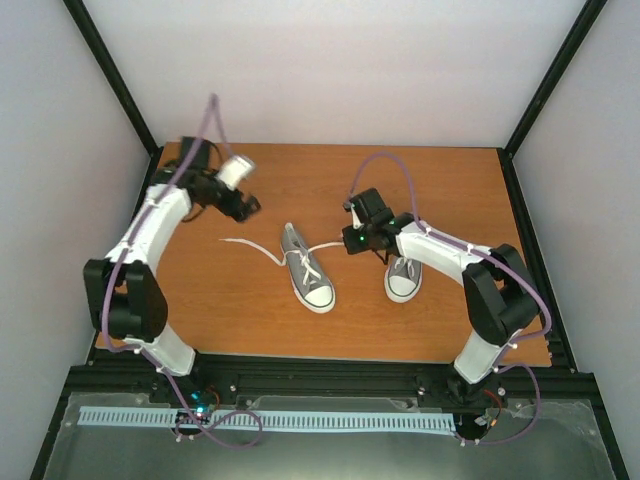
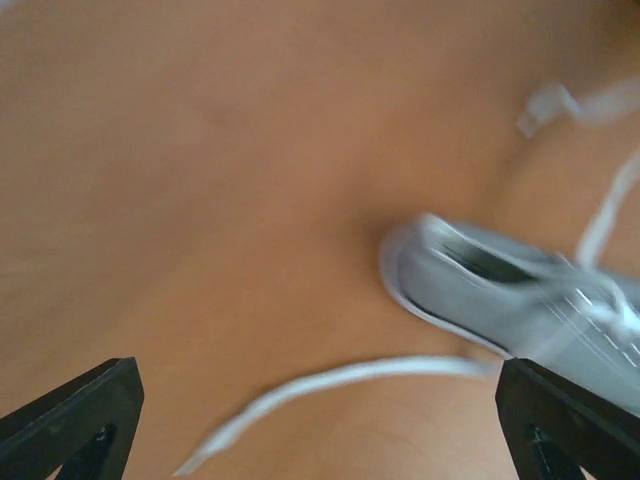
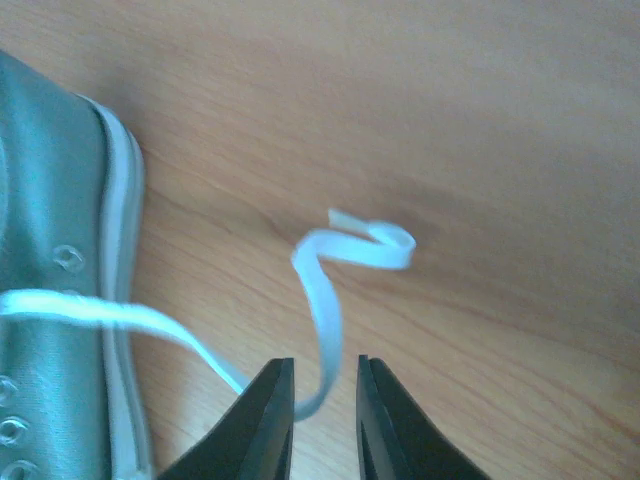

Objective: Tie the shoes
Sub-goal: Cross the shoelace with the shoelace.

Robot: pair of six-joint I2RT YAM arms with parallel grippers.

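Two grey sneakers stand on the wooden table, the left shoe (image 1: 305, 270) and the right shoe (image 1: 403, 278), both with loose white laces. One lace (image 1: 247, 246) of the left shoe trails left, another (image 1: 326, 247) runs right. My left gripper (image 1: 245, 208) hovers left of and behind the left shoe, open wide and empty; its wrist view shows the shoe (image 2: 500, 300) and the trailing lace (image 2: 330, 385), blurred. My right gripper (image 3: 325, 385) has its jaws narrowly apart around the right lace end (image 3: 322, 310), not clamped, beside the left shoe's side (image 3: 50, 250).
The table (image 1: 330, 190) has a black frame along its edges, and white walls stand behind and at the sides. My right arm (image 1: 450, 255) reaches over the right shoe. The arm bases sit at the near edge.
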